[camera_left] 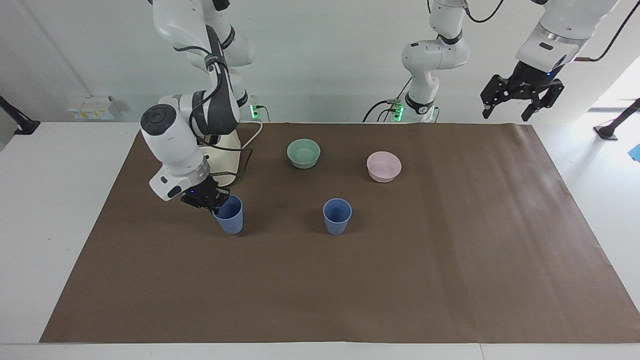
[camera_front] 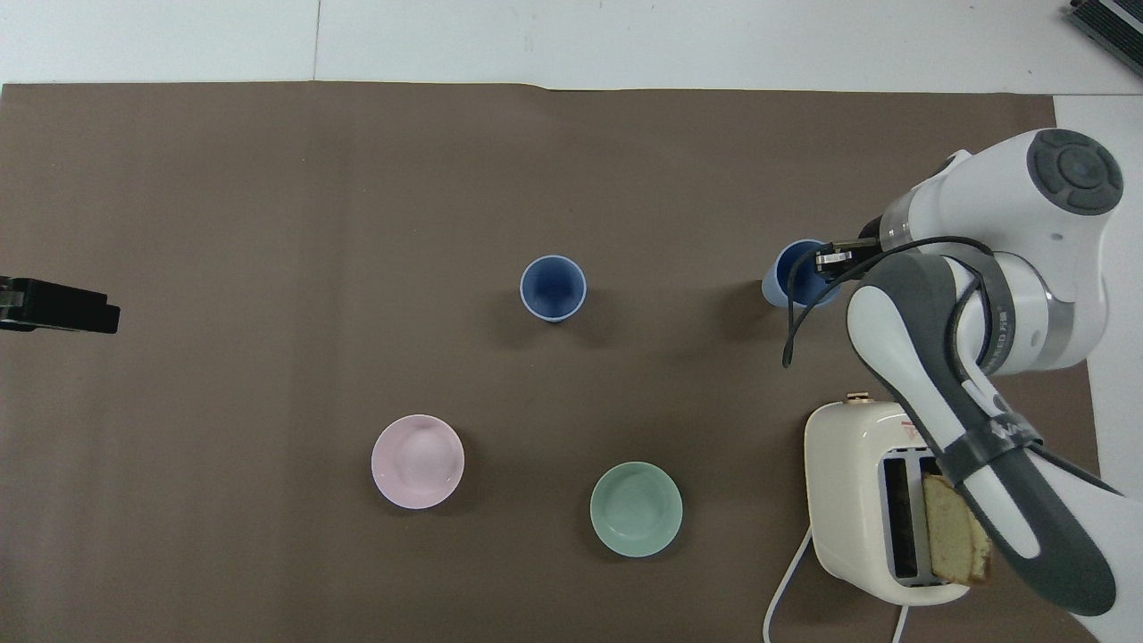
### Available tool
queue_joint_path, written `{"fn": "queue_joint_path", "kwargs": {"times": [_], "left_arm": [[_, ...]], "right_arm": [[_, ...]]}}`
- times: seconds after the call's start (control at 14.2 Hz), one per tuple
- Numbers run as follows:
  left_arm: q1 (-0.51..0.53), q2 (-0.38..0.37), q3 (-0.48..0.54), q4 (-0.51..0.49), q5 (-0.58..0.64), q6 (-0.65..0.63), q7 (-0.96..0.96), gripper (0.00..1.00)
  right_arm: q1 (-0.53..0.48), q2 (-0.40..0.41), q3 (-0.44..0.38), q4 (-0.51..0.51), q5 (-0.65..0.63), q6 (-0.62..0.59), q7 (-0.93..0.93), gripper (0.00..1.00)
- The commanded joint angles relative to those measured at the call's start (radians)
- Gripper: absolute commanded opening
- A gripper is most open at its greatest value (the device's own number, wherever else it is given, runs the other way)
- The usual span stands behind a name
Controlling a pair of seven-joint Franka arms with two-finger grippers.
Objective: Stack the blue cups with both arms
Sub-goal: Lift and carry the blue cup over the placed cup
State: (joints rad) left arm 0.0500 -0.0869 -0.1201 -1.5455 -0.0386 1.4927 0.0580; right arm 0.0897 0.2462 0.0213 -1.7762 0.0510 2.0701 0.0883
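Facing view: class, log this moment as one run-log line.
right gripper: shut on held blue cup | free blue cup: standing on mat | left gripper: open, waiting raised

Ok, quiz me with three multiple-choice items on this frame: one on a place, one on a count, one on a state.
1. Where is the toast?
A. In the toaster
B. In the green bowl
C. On the paper

2. How many blue cups are there?
A. One
B. Two
C. Three

3. What is the right gripper doing?
A. Hanging in the air with nothing in it
B. Gripping a cup's rim
C. Resting in the pink bowl

Key:
1 A, the toast stands in a slot of the toaster.
2 B, the held cup and the free cup.
3 B, the right gripper pinches the held cup's rim; the left gripper waits, raised.
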Motion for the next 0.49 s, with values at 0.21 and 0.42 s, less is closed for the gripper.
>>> {"fn": "queue_joint_path", "kwargs": {"times": [0.21, 0.42], "left_arm": [[0.011, -0.011, -0.001, -0.001, -0.009, -0.020, 0.009, 1.00], [0.011, -0.011, -0.001, -0.001, -0.009, -0.020, 0.009, 1.00]], "right_arm": [[0.174, 0.015, 0.008, 0.162, 0.010, -0.076, 0.350, 0.00], [0.251, 0.022, 0.008, 0.195, 0.009, -0.074, 0.381, 0.00]]}}
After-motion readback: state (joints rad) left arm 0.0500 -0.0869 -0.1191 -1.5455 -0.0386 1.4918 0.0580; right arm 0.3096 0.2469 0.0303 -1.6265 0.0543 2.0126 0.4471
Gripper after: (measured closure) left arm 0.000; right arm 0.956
